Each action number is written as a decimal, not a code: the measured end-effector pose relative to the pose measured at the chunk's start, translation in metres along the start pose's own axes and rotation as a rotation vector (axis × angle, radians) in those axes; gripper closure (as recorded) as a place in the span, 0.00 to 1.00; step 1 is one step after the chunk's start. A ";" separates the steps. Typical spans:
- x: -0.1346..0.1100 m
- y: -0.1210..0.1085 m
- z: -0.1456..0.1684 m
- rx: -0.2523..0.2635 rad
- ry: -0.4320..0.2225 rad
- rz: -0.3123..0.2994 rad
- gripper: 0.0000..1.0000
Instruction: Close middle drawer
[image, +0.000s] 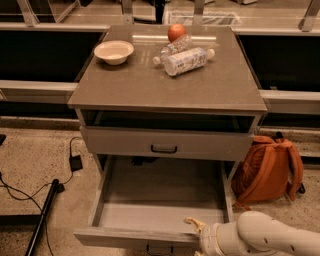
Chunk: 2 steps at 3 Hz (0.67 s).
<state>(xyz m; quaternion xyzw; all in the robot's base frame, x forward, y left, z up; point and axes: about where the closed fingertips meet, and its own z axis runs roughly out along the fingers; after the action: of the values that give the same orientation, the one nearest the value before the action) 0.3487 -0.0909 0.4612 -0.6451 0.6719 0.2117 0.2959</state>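
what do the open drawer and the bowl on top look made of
The wide pulled-out grey middle drawer: likely laminated board, matte, with faint wood-grain streaks. The round cream bowl: maybe plastic or ceramic, smooth with a soft sheen. The robot's pale gripper sits at the drawer's front right edge.

The drawer (150, 217) is matt grey wood. My gripper (194, 223), at its front right edge, is smooth pale plastic, I think. The top (165, 87) shines. The bag (267, 167) is soft orange cloth.

Middle drawer (150, 216): grey, sitting pulled far out at 6 o'clock, pale tray lying level.
Tool (194, 226): hovering at its front rim, 5 o'clock.
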 end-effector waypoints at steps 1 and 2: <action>0.014 -0.008 0.015 0.026 0.012 -0.015 0.16; 0.018 -0.021 0.016 0.082 0.019 -0.034 0.14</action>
<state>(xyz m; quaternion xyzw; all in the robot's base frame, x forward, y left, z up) 0.3714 -0.0954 0.4390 -0.6458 0.6718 0.1727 0.3191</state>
